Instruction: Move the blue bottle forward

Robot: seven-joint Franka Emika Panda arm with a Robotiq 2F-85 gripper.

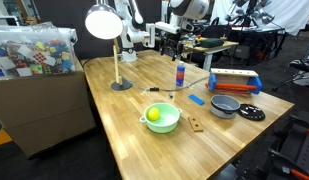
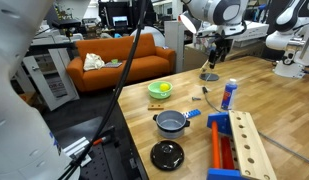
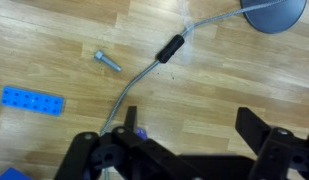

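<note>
Wooden table [image 1: 124, 120], shown from two outside cameras and from the wrist. The gripper [image 1: 174, 43] hangs in the air with its jaws spread wide, holding nothing. In the wrist view bare wood and a small bit of the blue bottle show between its dark fingers [image 3: 102, 155]. The blue bottle [image 1: 180, 73] stands upright on the table below the gripper and apart from it, in both exterior views. Under the gripper, the wrist view shows a lamp cable [image 3: 144, 72] with its switch, a bolt [image 3: 107, 61] and a flat blue strip [image 3: 34, 100]. The lamp base [image 3: 274, 12] sits at the far edge of that view. A green bowl [image 2: 161, 91] and a pot [image 2: 172, 122] stand farther from the gripper than the bottle does.
</note>
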